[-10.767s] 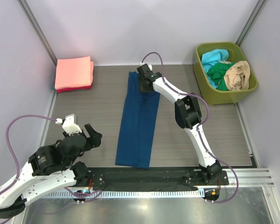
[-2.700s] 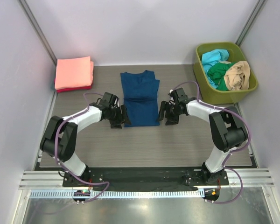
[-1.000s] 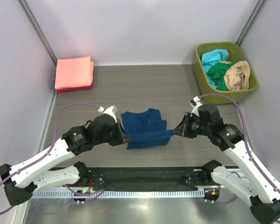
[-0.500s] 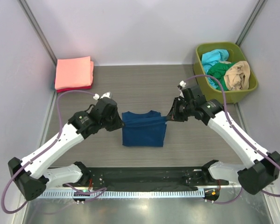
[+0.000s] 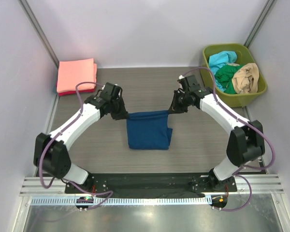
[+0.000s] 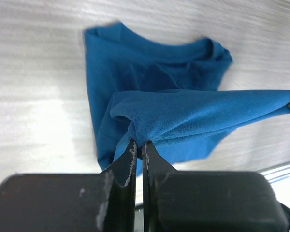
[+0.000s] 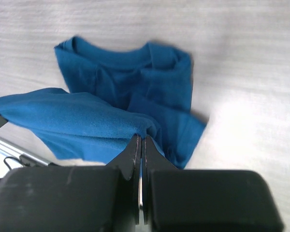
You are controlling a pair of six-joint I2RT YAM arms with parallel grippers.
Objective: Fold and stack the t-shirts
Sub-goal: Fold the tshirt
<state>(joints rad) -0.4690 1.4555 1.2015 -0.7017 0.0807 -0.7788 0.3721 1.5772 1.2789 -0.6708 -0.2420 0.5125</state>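
Note:
A navy blue t-shirt (image 5: 147, 133) hangs stretched between my two grippers in the middle of the table, its lower part lying folded on the wood. My left gripper (image 5: 124, 116) is shut on the shirt's left top corner, and my right gripper (image 5: 171, 109) is shut on the right top corner. In the left wrist view the blue cloth (image 6: 183, 111) is pinched at the left gripper (image 6: 139, 144). The right wrist view shows the cloth (image 7: 87, 121) bunched at the right gripper (image 7: 141, 139). A folded salmon-pink tee (image 5: 76, 75) lies on a red one (image 5: 77, 91) at the far left.
A green bin (image 5: 232, 99) at the far right holds crumpled cyan (image 5: 221, 59), green (image 5: 225, 73) and tan (image 5: 246, 77) tees. White walls close the table on three sides. A black strip and metal rail (image 5: 150, 198) run along the near edge.
Both grippers have moved away from the near edge, carrying the shirt's held edge with them. The cloth now stretches tauter between them, over the part lying on the table.

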